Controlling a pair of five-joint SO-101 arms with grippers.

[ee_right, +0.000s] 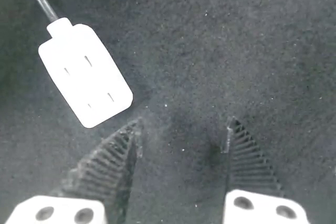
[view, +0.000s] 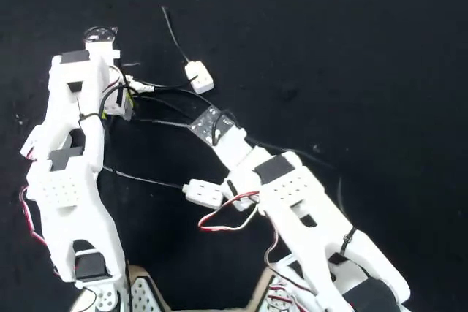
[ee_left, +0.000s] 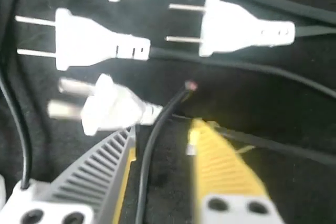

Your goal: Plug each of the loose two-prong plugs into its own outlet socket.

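While the right jaws are spread open, a black cable (ee_left: 149, 156) is straddled by the open left jaws near parallel plugs (ee_left: 89, 40).

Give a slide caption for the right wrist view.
Open right gripper above the black table, beside a white outlet socket.

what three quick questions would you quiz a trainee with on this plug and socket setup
1. True or false: the right gripper is open and holds nothing.
2. How many white plugs lie in front of the left arm's wrist camera? A) two B) four C) six
3. Fill in: the outlet socket seen from the right wrist shows ___ slots on its face.

Key: 1 true; 2 B; 3 four.
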